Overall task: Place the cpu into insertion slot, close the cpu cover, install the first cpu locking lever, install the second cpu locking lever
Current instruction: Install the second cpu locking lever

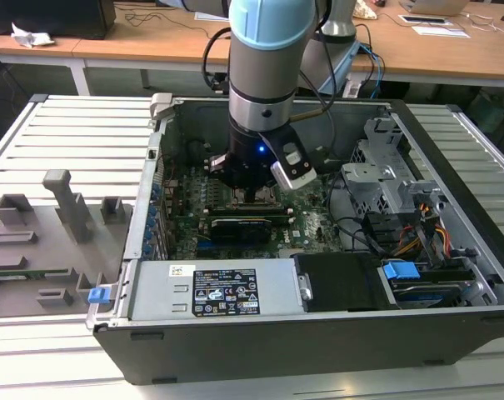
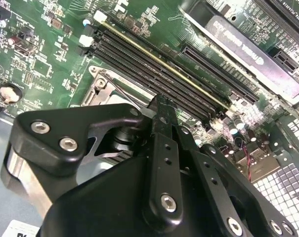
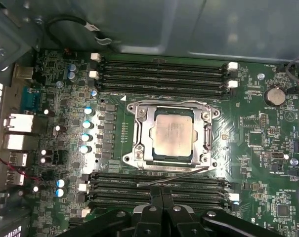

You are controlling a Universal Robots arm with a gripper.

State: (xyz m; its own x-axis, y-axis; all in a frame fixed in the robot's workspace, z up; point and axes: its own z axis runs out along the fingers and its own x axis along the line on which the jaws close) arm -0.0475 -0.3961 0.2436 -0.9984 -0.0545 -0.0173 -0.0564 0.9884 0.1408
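In the first wrist view the cpu (image 3: 173,133) lies flat in the insertion slot (image 3: 131,159) on the green board. The silvery cpu cover (image 3: 145,129) is folded down around it. A thin wire locking lever (image 3: 181,174) slants across the socket edge nearest the gripper, its free end standing off the socket. Another lever (image 3: 169,102) lies along the far edge. My gripper (image 3: 162,190) is shut, its tips just short of the slanted lever. A corner of the socket (image 2: 101,88) shows beyond the gripper (image 2: 161,102) in the second wrist view. In the exterior view the gripper (image 1: 253,197) is low inside the computer case.
Black memory slots (image 3: 161,74) run on both sides of the socket. A long black card (image 1: 239,225) lies on the side of the socket nearer the exterior camera. The case walls, drive cage (image 1: 385,179), cables and power supply (image 1: 214,292) close in around the board. A grey fixture tray (image 1: 43,242) sits at the exterior view's left.
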